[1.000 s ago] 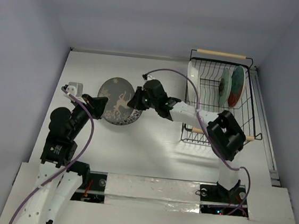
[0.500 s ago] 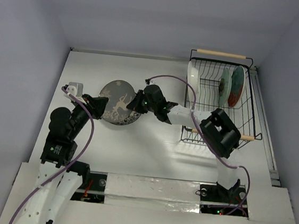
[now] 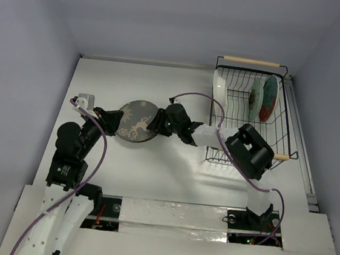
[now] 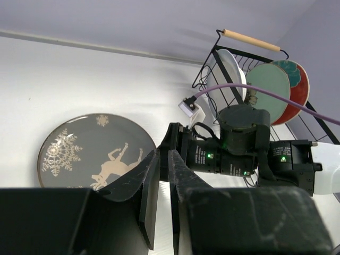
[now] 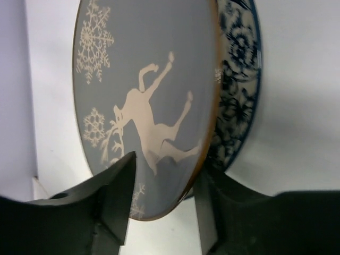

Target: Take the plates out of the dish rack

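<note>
The dark grey deer plate (image 3: 135,121) is low and tilted over the table's left middle. My right gripper (image 3: 156,121) is partly open around its right rim, one finger on the face and one behind (image 5: 164,164). A blue floral surface (image 5: 239,79) shows just behind the rim; I cannot tell what it belongs to. My left gripper (image 3: 111,121) is shut and empty beside the plate's left edge (image 4: 163,156). The dish rack (image 3: 286,124) at the back right holds a white plate (image 3: 219,87), a mint green plate (image 3: 256,99) and a red-and-teal plate (image 3: 270,97), all upright.
The right arm's forearm and purple cable (image 3: 212,104) stretch across the rack's left front corner. Wooden handles (image 3: 253,62) cap the rack's ends. A wall (image 3: 169,18) runs behind the table, and a rail (image 3: 304,154) along its right edge.
The right gripper has tipped the deer plate from facing up at the camera to a tilt and shifted it slightly forward. The left arm has not moved.
</note>
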{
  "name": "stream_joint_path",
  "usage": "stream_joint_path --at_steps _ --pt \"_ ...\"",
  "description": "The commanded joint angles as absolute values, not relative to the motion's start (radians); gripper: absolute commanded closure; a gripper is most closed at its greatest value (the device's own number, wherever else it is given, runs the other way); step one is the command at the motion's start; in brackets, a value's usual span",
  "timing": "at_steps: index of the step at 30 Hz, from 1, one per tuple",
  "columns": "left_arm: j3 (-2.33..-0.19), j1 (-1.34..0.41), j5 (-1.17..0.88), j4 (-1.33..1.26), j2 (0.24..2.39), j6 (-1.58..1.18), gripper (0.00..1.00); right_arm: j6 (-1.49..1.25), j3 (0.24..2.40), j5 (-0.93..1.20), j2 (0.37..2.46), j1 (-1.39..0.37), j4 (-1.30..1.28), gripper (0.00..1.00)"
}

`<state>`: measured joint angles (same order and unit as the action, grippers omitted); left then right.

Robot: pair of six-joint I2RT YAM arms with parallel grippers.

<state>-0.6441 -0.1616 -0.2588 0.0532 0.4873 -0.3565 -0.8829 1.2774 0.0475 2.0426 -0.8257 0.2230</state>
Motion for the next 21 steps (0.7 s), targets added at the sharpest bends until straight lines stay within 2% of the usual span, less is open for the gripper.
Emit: stream_joint_path --at_steps 1,2,9,12,15,17,20,21 --pt "-0.683 -0.156 -0.272 0.015 0.48 -0.354 0.9 -0.85 1.264 -0.018 1.962 -0.827 0.287 0.48" --pt "-0.683 -0.156 -0.272 0.014 0.48 -0.353 0.9 -0.836 1.259 -0.028 1.956 -0.827 0.282 0.47" --pt "-0.683 -0.156 -0.272 0.014 0.48 -0.353 0.9 -0.77 1.238 -0.083 1.887 -0.827 0.2 0.21" --pt "-0.683 -0.156 -0.273 0.015 0.48 -0.354 0.9 -0.726 1.253 -0.095 1.873 -0.827 0.146 0.17" --pt "-0.683 -0.156 -0.273 0.015 0.479 -0.354 0.9 -0.672 1.259 -0.118 1.844 -0.827 0.072 0.17" --pt "-0.683 -0.156 -0.273 0.014 0.477 -0.354 0.9 -0.638 1.255 -0.156 1.812 -0.827 0.02 0.2" --pt "-0.684 -0.156 -0.27 0.014 0.474 -0.351 0.9 -0.603 1.227 -0.183 1.749 -0.827 -0.03 0.4" --pt "-0.686 -0.156 -0.27 0.015 0.476 -0.351 0.9 -0.594 1.218 -0.181 1.723 -0.827 -0.032 0.6"
